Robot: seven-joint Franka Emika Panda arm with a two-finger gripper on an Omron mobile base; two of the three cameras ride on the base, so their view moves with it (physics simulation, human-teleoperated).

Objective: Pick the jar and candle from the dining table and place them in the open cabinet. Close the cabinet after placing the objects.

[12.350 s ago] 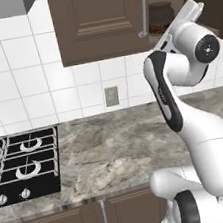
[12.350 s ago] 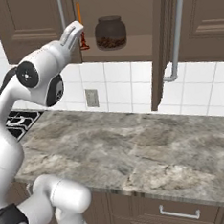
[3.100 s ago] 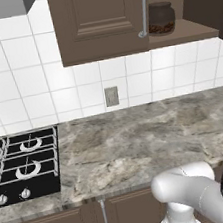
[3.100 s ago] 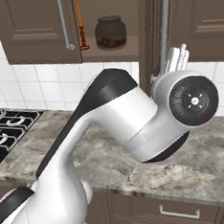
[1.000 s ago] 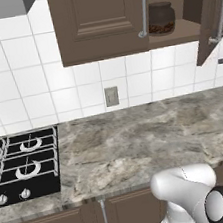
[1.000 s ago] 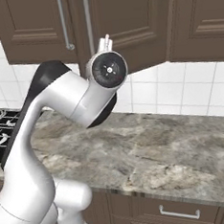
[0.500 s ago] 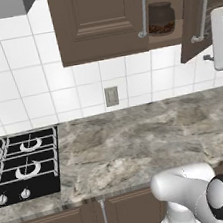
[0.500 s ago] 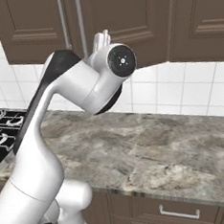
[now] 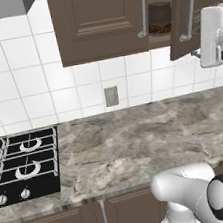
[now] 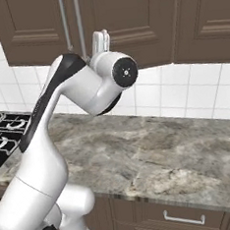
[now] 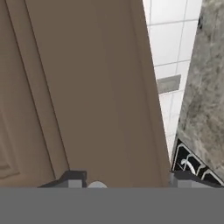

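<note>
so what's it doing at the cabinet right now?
The arm is at the cabinet closing it up. The right-hand door is swung most of the way in, with a gap left through which the jar shows on the shelf. The gripper is up against the door by its bar handle; the hand view looks straight at the door panel. Whether the jaws grip anything can't be told. The counter lies below.

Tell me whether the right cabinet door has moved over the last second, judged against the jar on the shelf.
Yes. In the left base view the cabinet door has swung leftward toward shut, its edge now close beside the jar, leaving a narrow gap.
</note>
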